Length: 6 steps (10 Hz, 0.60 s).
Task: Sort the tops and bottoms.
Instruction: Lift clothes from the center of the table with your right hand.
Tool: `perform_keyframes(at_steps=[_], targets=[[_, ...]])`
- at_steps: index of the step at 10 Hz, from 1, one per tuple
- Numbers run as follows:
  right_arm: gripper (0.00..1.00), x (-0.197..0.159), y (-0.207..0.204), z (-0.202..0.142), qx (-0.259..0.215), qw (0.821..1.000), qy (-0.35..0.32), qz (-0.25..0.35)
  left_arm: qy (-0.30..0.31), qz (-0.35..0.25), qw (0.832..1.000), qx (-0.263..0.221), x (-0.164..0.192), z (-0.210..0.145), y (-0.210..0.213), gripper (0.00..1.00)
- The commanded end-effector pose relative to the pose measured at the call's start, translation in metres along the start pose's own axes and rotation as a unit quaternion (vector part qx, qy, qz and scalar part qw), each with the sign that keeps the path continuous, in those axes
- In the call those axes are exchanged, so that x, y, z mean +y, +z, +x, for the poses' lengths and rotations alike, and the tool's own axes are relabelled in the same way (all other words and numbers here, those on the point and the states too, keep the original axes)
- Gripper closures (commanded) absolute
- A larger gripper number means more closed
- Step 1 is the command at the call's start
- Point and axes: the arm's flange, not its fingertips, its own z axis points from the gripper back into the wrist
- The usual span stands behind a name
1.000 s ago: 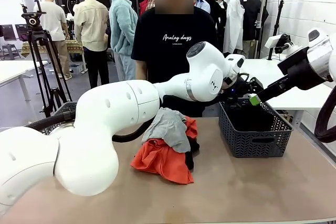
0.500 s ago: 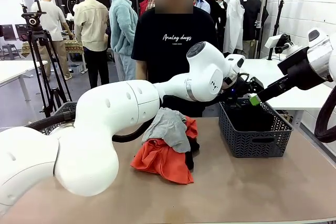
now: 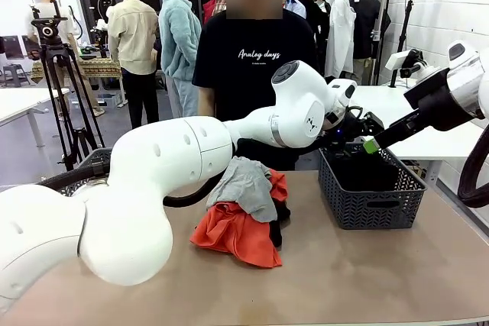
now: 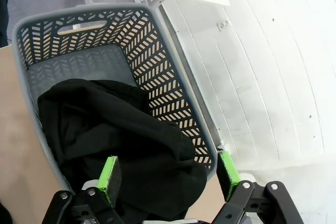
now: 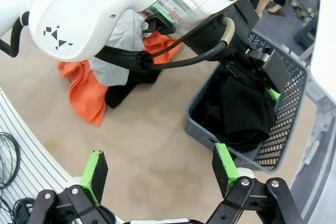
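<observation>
My left claw [image 4: 168, 166] hangs over the basket [image 4: 178, 85] with its green pads spread wide and nothing between them. The basket is grey plastic with rounded corners, its walls cut through in a herringbone of slanted slots, with a handle slot in the far wall. Inside lies a black bottom [image 4: 121, 129], matte soft cloth slumped in loose folds. It covers most of the floor and leaves a bare grey patch at the far end. My right claw [image 5: 157, 169] is also fully open and empty, held above the smooth tan table [image 3: 367, 272] near the basket. The rest sits in a rumpled heap at the middle of the table, well apart from the basket. A light grey top [image 3: 246, 181] is draped limp on the crest, and a bright orange-red top [image 3: 233, 238] spills out beneath it toward me. Some black cloth [image 3: 276, 223] shows at the heap's basket-side edge, wedged under the other two.
</observation>
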Motion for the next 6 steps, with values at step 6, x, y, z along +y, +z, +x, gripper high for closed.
perform_keyframes(at_steps=[6], targets=[[0.0,0.0,-0.001,-0.001,0.0,1.0,-0.003,0.01,-0.045,0.097,0.994,-0.03,-0.015,-0.022,0.095,0.05]])
